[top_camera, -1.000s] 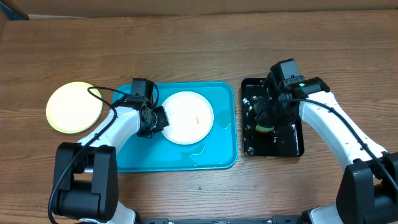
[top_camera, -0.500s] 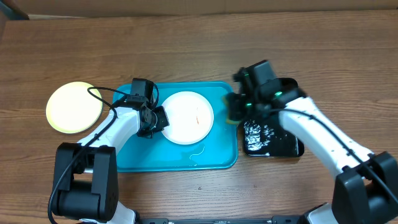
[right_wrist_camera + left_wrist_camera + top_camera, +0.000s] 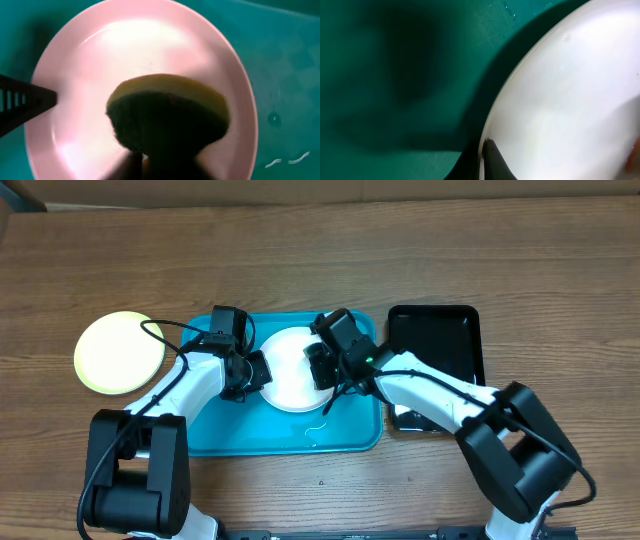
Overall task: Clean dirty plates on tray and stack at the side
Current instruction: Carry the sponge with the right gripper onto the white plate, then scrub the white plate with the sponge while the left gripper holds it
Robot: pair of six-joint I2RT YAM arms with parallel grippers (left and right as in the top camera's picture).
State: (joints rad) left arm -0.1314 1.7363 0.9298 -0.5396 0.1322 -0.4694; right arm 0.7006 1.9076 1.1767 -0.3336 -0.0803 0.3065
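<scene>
A white plate (image 3: 285,380) lies in the turquoise tray (image 3: 300,435). My left gripper (image 3: 247,372) is shut on the plate's left rim; in the left wrist view one finger (image 3: 493,161) lies on top of the plate (image 3: 570,100) at its edge, over the tray (image 3: 395,75). My right gripper (image 3: 325,365) is starting to open on a yellow and dark green sponge (image 3: 167,112) and holds it on or just above the right half of the plate (image 3: 90,70). A pale yellow-green plate (image 3: 120,352) lies on the table left of the tray. A third plate is not in view.
A glossy black tray (image 3: 437,340) with wet streaks lies right of the turquoise tray, partly under my right arm. Small water marks lie in the turquoise tray (image 3: 285,50) near its front right. Bare wooden table lies behind and in front.
My right arm has swung left from the black tray with the sponge and now holds it over the white plate. The left arm and the plates have not moved.
</scene>
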